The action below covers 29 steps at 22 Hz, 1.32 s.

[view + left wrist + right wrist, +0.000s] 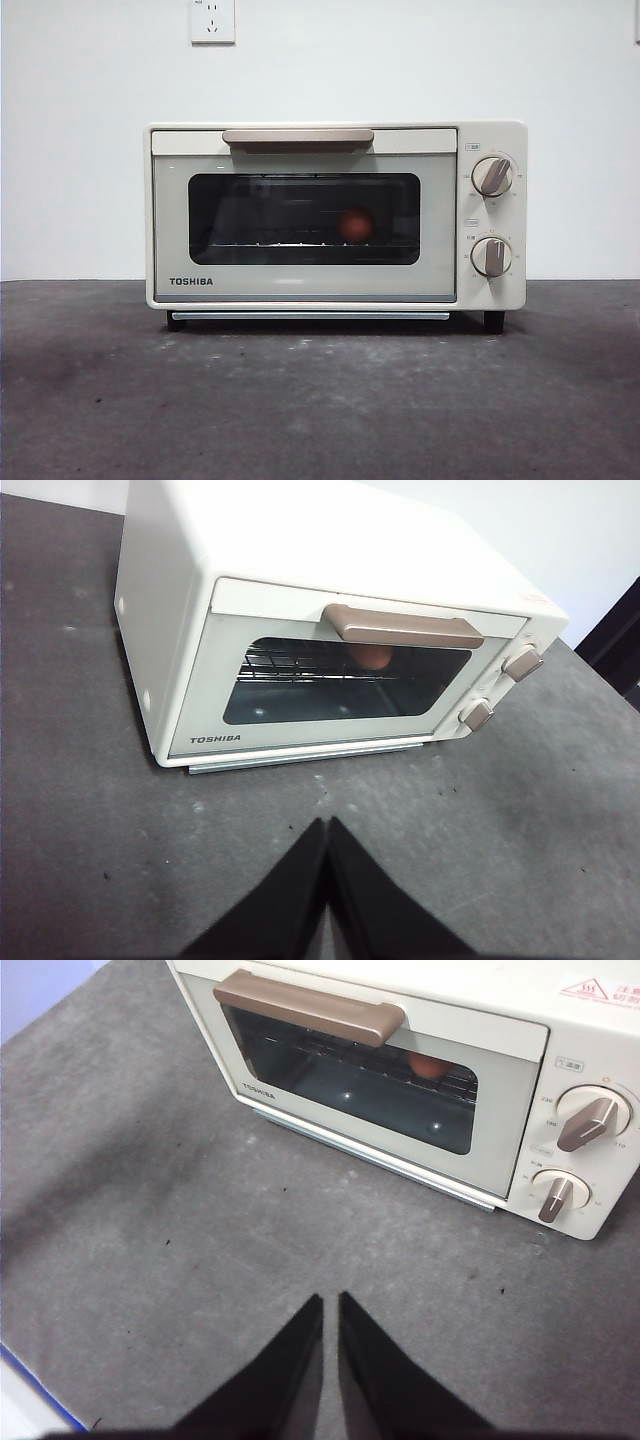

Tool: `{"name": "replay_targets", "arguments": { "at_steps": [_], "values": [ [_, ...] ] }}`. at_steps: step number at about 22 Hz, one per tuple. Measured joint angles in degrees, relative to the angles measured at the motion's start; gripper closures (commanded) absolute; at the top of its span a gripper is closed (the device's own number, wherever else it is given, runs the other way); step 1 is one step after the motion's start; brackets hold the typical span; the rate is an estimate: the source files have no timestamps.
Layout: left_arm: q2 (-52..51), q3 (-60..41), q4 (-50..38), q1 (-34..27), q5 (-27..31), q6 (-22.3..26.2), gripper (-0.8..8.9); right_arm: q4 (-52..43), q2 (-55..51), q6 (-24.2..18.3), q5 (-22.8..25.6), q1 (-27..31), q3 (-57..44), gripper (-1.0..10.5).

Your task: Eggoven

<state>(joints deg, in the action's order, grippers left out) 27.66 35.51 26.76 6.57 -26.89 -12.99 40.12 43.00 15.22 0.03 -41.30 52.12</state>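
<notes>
Inside the shut oven [300, 215] sits the egg [356, 225]; both empty pincers [327, 825] [330, 1300] closed, well apart.

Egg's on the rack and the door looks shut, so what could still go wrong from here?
The egg sits loose on the wire rack inside the TOSHIBA toaster oven; a knock to the oven might roll it. Its door handle is slim, so the left gripper or right gripper might slip reopening it.

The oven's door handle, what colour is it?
The handle is a matte bronze-tan, against the cream oven. It shows best in the right wrist view.
</notes>
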Motion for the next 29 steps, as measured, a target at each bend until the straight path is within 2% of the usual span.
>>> {"name": "replay_targets", "arguments": {
  "at_steps": [20,24,29],
  "values": [
    [-0.1,0.0,0.0,0.0,0.0,0.2,8.06,-2.3,-0.9,0.0,0.2,0.0,0.0,9.4],
    [-0.6,0.0,-2.1,0.0,1.0,5.6,8.06,-2.3,-0.9,0.0,0.2,0.0,0.0,9.4],
    [-4.9,-1.1,-9.5,-1.4,9.7,13.5,8.06,-2.4,-0.9,0.0,0.2,0.0,0.0,9.4]
  ]
}}
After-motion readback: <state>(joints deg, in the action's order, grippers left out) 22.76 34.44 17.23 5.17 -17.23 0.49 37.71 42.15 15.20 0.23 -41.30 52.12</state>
